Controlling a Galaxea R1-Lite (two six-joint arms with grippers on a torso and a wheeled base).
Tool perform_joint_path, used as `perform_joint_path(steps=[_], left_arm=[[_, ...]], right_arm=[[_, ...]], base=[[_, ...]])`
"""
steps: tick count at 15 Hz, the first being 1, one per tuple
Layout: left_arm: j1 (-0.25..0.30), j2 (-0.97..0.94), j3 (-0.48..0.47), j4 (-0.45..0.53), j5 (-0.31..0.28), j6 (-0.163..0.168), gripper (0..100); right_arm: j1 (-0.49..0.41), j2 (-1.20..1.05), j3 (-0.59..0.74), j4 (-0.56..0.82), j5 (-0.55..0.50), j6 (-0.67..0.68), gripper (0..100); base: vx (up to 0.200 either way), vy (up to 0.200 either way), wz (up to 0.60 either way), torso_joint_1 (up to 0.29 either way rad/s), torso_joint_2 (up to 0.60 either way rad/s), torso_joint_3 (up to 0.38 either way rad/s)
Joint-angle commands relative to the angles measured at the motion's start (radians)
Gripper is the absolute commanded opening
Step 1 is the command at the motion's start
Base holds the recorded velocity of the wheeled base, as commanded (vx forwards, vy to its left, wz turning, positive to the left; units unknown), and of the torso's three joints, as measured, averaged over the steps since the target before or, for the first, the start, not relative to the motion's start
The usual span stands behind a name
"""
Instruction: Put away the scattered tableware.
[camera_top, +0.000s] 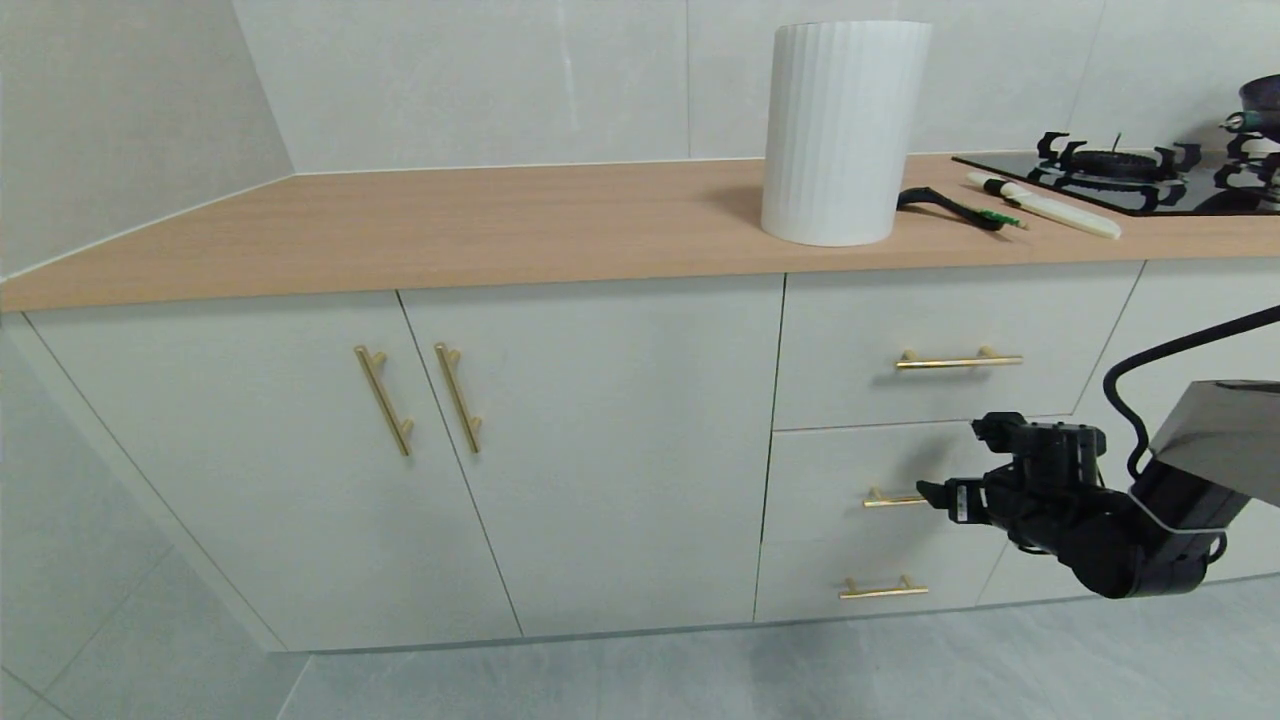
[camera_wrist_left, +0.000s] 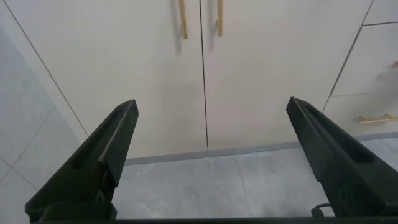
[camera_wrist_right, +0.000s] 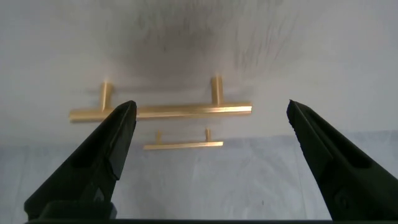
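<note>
Right wrist view is showing the right gripper open before a drawer handle, while the utensils, seemingly light, stiff and slippery, best pinched mid-handle, are lying on the countertop at the head view's two o'clock.

I get just the left end of the middle drawer handle; the rest sits behind the right tool. In the head view the hob runs off the right edge, and so does the dark pot in the corner. On the table, the small green-tipped thing beside the black utensil is too small for me to name. In the left wrist view the picture's edge cuts both door handles short
</note>
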Motion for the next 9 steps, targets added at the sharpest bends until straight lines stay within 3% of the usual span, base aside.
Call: perform_joint_path(steps=[1, 9], left_arm=[[0.000, 0.001, 0.000, 0.000, 0.000, 0.000, 100], [0.000, 0.001, 0.000, 0.000, 0.000, 0.000, 100]], right_arm=[[0.005, 0.042, -0.016, -0.004, -0.015, 0.002, 100], [0.015, 0.129, -0.121, -0.008, -0.081, 0.008, 100]], base=[[0.000, 0.000, 0.00, 0.000, 0.00, 0.000], [0.000, 0.000, 0.00, 0.000, 0.00, 0.000]])
